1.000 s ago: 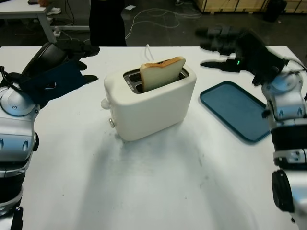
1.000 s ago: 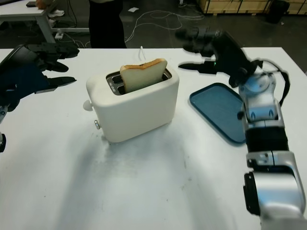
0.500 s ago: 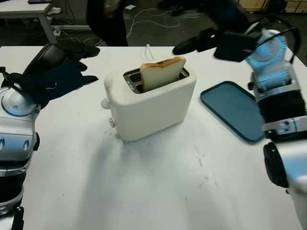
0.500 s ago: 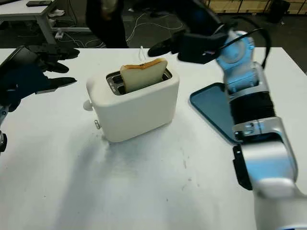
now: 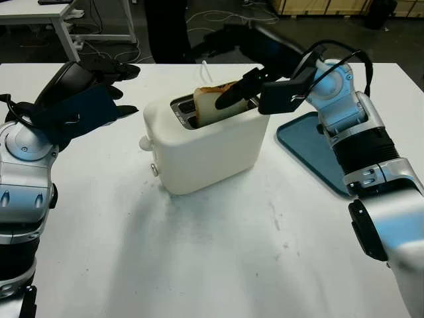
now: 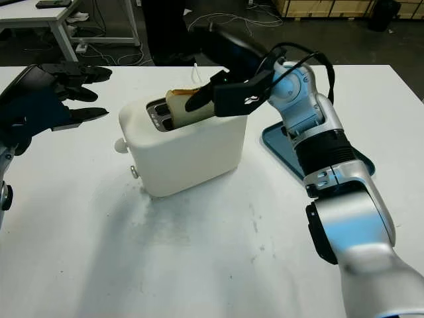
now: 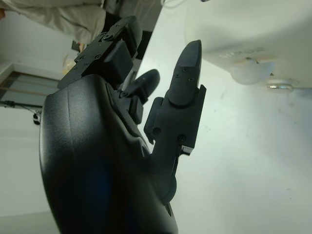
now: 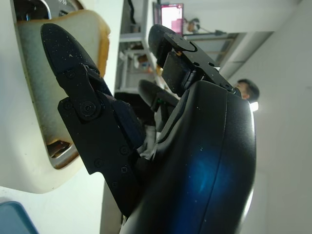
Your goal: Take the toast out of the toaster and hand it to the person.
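Over the white two-slot toaster (image 5: 205,142) at mid table, the black right hand (image 5: 248,63) hovers w/ one finger (image 6: 202,98) lying across the front face of the pale toast slice w/ browned crust (image 5: 211,105). That finger covers much of the slice, so only its top edge and left part show in the head views. Toast stands upright in the slot nearer the robot, lower half sunk inside; its long axis runs along the slot, left-near to right-far. Other fingers sit above and behind the slice; right hand is open, no pinch on the toast. Black left hand (image 5: 83,99) is open, held above the white table (image 5: 218,258) left of the toaster, apart from it. Teal flat tray (image 5: 308,149) lies right of the toaster, partly hidden by the right arm.
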You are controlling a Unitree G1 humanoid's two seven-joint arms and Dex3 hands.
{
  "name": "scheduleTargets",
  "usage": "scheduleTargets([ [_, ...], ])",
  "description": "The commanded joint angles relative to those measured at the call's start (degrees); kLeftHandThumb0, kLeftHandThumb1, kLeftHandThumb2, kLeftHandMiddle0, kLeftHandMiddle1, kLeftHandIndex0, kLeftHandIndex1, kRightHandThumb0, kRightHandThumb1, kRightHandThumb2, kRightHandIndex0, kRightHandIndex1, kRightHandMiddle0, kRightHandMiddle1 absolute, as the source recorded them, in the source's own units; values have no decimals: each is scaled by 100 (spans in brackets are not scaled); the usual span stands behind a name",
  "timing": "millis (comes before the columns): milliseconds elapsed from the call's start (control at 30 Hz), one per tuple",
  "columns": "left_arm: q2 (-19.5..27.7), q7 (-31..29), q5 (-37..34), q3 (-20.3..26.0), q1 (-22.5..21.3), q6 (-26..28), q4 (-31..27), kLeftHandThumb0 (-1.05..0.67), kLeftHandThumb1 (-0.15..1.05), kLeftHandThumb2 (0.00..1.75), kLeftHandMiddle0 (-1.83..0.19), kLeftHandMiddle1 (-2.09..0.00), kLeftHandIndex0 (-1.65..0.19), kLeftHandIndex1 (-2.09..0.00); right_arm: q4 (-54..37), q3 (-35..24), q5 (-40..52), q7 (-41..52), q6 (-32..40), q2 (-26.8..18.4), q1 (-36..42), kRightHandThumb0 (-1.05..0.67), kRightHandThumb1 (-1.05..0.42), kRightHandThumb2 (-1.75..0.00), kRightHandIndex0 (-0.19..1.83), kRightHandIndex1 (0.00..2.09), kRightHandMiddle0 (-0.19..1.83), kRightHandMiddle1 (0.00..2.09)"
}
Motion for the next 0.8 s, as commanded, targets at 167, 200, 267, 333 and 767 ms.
scheduleTargets([
  [167,20,62,69,38,64,-19,-83,-30,88,13,-33,-77,-59,-1,444,155,-221,-187,-138,68,-62,-71,-67,0,29,91,63,19],
  [200,16,64,64,43,71,-27,-87,-30,87,12,-33,-76,-59,-1,469,171,-237,-196,-130,65,-47,-69,-67,-1,30,91,64,19],
  [267,16,62,62,49,76,-11,-100,-30,87,12,-33,-76,-60,-1,509,187,-246,-241,-164,61,-12,-66,-68,-1,34,91,65,20],
  [333,55,46,99,26,71,47,-152,-30,87,12,-33,-76,-60,-1,576,217,-279,-328,-310,38,19,-64,-68,0,45,97,71,23],
  [767,24,45,76,9,38,105,-144,-30,88,11,-33,-72,-59,0,395,270,-232,261,106,-132,182,-43,-71,0,103,124,98,99],
])
